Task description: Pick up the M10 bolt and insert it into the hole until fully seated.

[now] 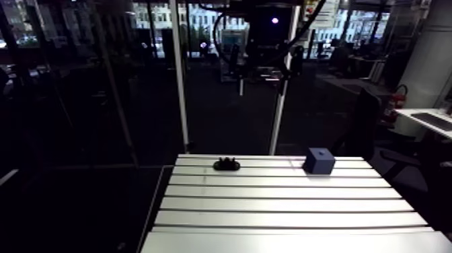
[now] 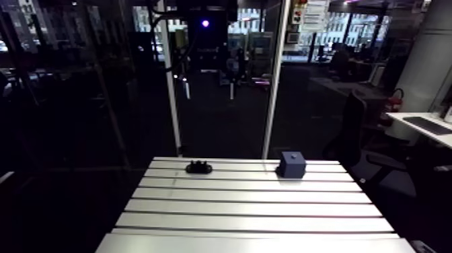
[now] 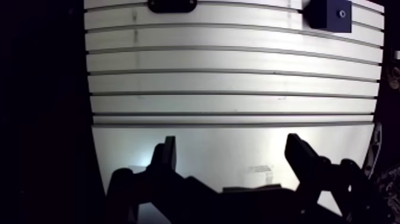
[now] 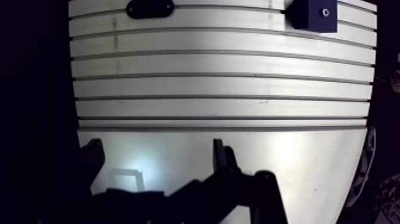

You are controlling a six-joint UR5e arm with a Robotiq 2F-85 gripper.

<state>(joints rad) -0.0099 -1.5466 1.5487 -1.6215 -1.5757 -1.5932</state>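
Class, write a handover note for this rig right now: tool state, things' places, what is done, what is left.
Tool: open, empty, above the near part of the table.
Blue block with hole: far edge, no bolt in it.
Black holder: far edge, apart from the block; bolt too small to tell.
Done: nothing. Left: pick, insert, seat.

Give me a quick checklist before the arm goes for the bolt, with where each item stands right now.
1. The gripper open and empty: ok.
2. The black piece in view at the far edge of the table: ok.
3. That piece is the M10 bolt: cannot tell.
4. The gripper over the black piece: not ok, it hangs above the near slats.
5. The blue block upright, its hole facing up and uncovered: ok.
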